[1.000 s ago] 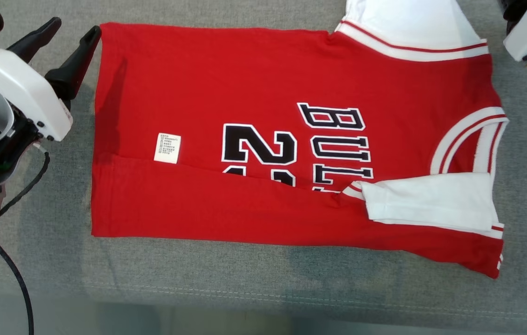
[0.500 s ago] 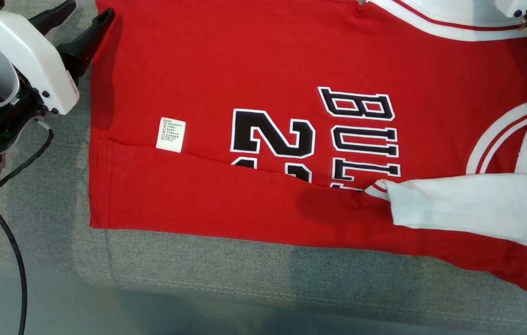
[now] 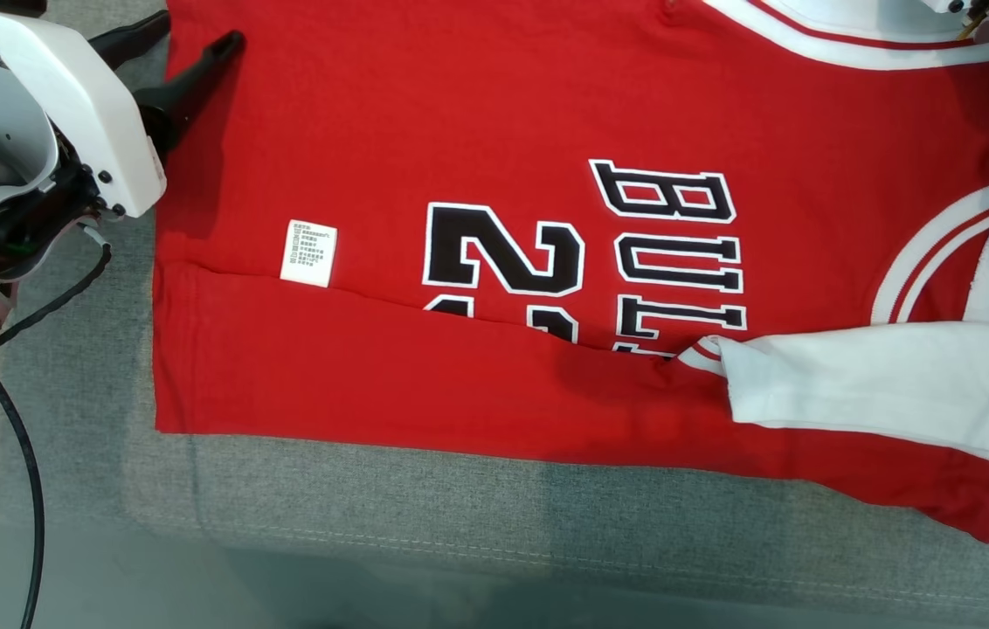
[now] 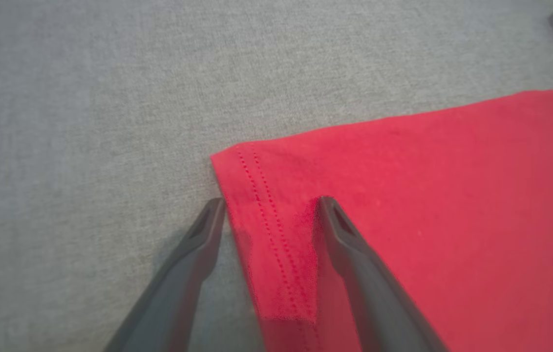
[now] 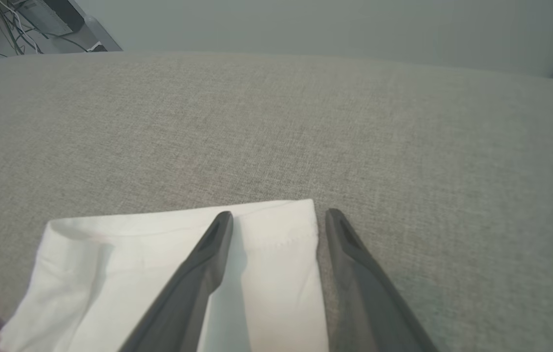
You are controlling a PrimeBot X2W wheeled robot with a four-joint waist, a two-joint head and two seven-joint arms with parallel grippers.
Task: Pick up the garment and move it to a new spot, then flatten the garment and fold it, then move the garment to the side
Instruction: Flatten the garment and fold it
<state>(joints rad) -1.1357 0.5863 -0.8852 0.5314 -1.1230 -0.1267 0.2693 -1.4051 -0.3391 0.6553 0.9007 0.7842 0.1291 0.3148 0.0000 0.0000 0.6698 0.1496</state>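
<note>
Two spread sets: left fingers (image 4: 354, 264) astride garment (image 4: 452, 195) hem, right fingers (image 5: 193, 283) astride sleeve (image 5: 276, 254).

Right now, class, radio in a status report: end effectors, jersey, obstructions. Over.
Left end effector open, straddling jersey hem corner. Right end effector open, straddling white sleeve edge. Jersey flat, near side folded over. Nothing seen blocking.

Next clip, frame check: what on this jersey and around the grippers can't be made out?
Care label, head view: print too small to read.
Lettering, head view: lower part hidden under the jersey's folded-up flap.
Far white sleeve, head view: cut off by the top edge.
Left gripper, left wrist view: contact with the hem unclear.
</note>
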